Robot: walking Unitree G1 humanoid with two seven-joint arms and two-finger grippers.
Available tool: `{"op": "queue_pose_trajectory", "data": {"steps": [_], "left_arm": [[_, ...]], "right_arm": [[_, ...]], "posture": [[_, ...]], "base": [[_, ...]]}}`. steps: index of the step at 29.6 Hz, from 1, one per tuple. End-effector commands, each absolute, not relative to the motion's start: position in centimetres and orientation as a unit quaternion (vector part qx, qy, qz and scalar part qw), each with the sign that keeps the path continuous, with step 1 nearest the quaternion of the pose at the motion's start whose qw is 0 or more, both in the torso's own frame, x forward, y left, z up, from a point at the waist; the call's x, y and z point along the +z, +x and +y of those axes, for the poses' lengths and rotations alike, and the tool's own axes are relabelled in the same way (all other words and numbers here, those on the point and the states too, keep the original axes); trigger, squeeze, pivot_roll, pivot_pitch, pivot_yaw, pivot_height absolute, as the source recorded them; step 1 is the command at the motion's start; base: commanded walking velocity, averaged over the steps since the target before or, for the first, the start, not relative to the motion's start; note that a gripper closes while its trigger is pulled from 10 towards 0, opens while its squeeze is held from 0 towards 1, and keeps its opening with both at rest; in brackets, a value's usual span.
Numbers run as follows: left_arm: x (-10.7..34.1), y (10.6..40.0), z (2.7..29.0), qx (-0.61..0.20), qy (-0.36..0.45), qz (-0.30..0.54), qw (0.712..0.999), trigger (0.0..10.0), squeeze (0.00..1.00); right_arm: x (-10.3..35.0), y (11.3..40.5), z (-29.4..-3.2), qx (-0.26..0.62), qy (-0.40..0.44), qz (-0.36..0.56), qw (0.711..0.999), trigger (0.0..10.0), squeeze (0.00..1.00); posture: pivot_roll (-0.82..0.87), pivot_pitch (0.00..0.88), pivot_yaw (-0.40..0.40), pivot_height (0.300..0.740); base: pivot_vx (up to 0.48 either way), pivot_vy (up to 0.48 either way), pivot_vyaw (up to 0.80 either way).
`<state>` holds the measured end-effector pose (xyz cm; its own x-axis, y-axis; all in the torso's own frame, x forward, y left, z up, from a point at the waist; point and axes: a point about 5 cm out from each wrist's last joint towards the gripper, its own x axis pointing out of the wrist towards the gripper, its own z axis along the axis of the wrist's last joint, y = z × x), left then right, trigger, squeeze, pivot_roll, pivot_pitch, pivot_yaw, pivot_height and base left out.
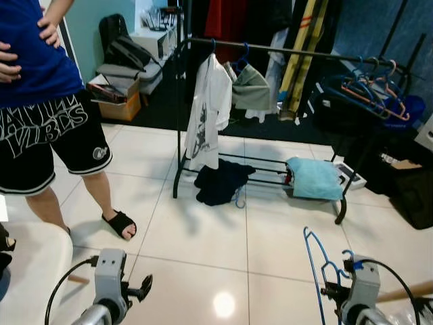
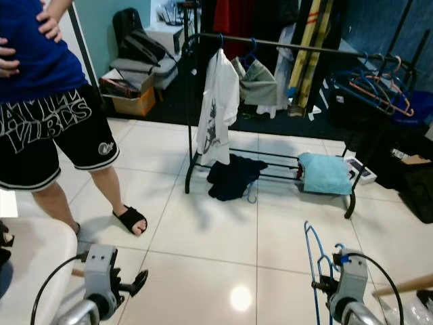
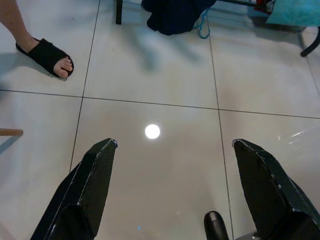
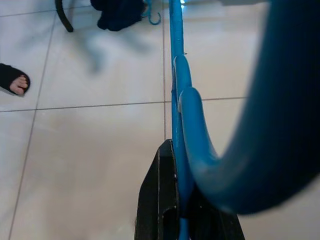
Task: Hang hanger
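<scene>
Gripping a blue hanger (image 1: 316, 267), my right gripper (image 4: 176, 210) faced the clothes rack (image 1: 284, 51).
My left gripper (image 3: 172, 150) hung spread; the person's shorts (image 1: 47, 139) read "VIBES".

rack (image 1: 284, 51) ahead | person (image 1: 47, 115) left | hanger (image 1: 314, 267) right

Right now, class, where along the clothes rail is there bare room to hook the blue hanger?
The rail is bare between the green top and the hanger bunch. Its left end is crowded by the white shirt.
</scene>
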<state>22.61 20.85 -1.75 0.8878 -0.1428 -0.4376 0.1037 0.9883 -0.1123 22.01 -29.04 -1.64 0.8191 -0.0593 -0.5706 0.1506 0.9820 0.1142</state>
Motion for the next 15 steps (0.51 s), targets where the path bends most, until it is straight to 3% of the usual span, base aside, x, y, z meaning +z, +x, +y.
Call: {"op": "queue_pose_trajectory", "data": {"steps": [1, 7, 9, 15], "left_arm": [[-1.74, 22.65, 20.72, -0.069, -0.038, 0.228, 0.970, 10.0, 0.00], [-1.70, 22.68, 20.64, -0.072, -0.037, 0.226, 0.971, 10.0, 0.00], [-1.66, 22.68, 20.62, -0.072, -0.037, 0.224, 0.971, 10.0, 0.00], [-1.58, 22.67, 20.67, -0.069, -0.047, 0.218, 0.972, 10.0, 0.00]], "right_arm": [[-1.35, 22.20, -29.26, -0.055, 0.076, 0.289, 0.953, 10.0, 0.00], [-1.33, 22.23, -29.28, -0.053, 0.072, 0.290, 0.953, 10.0, 0.00], [-1.30, 22.23, -29.32, -0.055, 0.076, 0.287, 0.953, 10.0, 0.00], [-1.17, 22.29, -29.40, -0.054, 0.072, 0.282, 0.955, 10.0, 0.00]], "posture": [[-0.02, 0.000, -0.027, 0.740], [-0.02, 0.000, -0.029, 0.740], [-0.02, 0.000, -0.031, 0.740], [-0.02, 0.000, -0.033, 0.740]], "base": [[0.311, 0.000, -0.69], [0.312, 0.000, -0.80], [0.000, 0.000, -0.71], [0.000, 0.000, 0.00]]}}
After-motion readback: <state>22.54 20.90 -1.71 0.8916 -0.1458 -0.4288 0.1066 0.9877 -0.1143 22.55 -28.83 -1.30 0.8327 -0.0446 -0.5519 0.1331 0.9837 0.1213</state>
